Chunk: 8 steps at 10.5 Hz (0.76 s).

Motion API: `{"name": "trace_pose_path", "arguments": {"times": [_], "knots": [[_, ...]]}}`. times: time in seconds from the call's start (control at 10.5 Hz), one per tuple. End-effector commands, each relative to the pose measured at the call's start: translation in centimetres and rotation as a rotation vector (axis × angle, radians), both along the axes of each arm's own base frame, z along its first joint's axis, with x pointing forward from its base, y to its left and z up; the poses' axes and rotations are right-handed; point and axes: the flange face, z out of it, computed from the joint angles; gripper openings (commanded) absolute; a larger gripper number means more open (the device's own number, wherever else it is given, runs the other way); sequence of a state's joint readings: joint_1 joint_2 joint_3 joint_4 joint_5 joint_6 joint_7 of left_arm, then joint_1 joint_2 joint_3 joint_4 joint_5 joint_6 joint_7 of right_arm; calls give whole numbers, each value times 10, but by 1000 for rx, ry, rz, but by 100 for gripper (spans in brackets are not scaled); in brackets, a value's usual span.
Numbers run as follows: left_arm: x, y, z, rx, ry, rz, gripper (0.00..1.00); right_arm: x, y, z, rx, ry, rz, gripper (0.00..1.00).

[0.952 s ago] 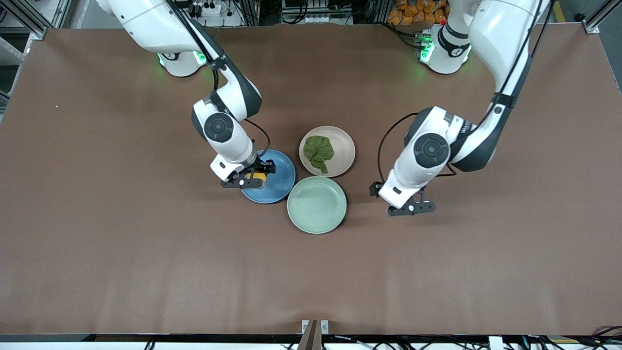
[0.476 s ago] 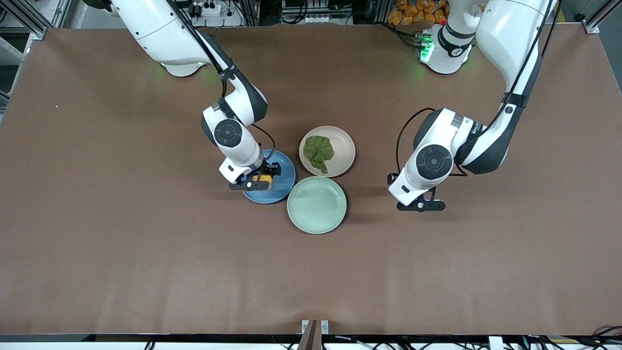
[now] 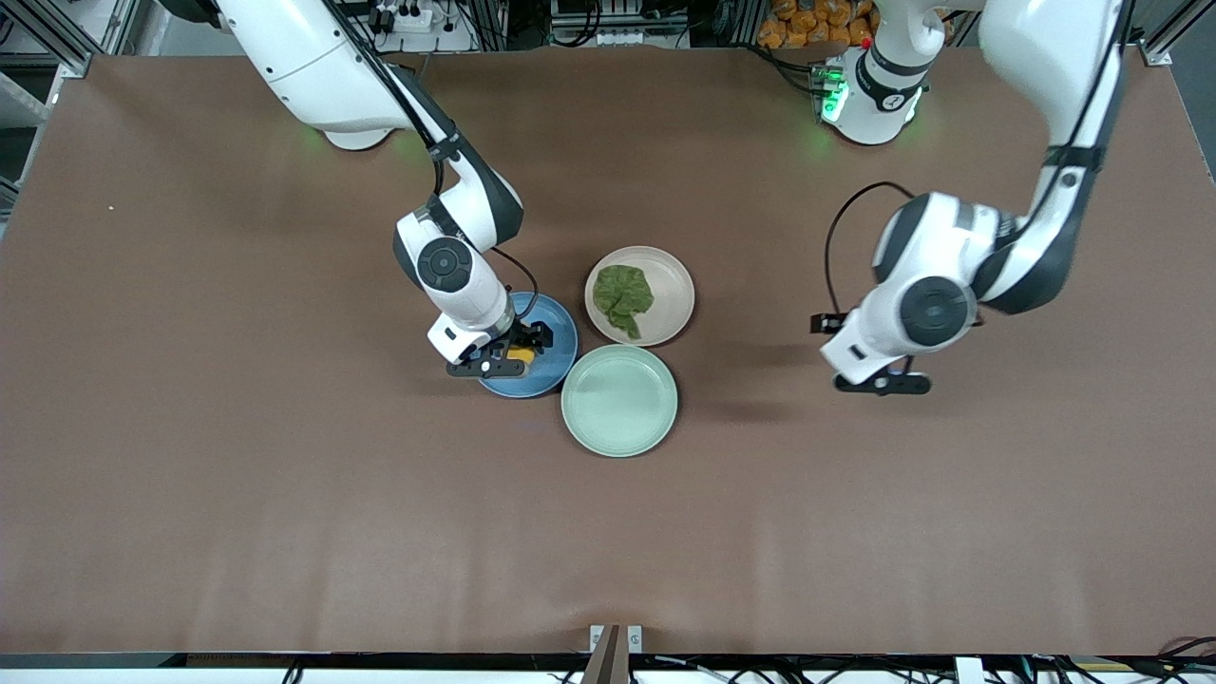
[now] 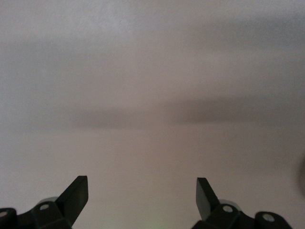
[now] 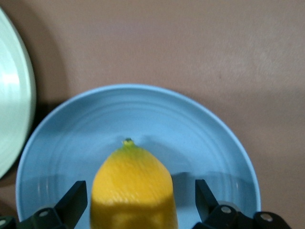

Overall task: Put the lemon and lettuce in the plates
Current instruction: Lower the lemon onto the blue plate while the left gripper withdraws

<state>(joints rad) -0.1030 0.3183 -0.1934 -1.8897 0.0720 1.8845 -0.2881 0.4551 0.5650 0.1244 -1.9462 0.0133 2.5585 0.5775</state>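
Resting: 1 lemon on blue plate, 1 lettuce on beige plate.

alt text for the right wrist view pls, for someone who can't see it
A yellow lemon sits on a blue plate, between the right gripper's open fingers, which stand clear of it on both sides. Brown table surrounds the plate, and the rim of a pale green plate shows at one edge.

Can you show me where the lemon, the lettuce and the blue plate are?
lemon [image 5: 131,188]: right wrist view, middle of its yellow skin.
lettuce [image 3: 622,294]: front view, centre of the leaf.
blue plate [image 5: 157,114]: right wrist view, bare inner surface.
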Motion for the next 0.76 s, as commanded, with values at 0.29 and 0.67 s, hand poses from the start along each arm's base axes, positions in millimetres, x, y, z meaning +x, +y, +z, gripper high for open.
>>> {"name": "trace_pose_path", "arguments": {"times": [0.29,0.67], "knots": [[-23,10,129,-91,-228,-98,100,49,-11,57,-57,111,-56,100],[-6,18,225,-162,-413,-53,100,89,-61,98,-83,177,-50,100]]}}
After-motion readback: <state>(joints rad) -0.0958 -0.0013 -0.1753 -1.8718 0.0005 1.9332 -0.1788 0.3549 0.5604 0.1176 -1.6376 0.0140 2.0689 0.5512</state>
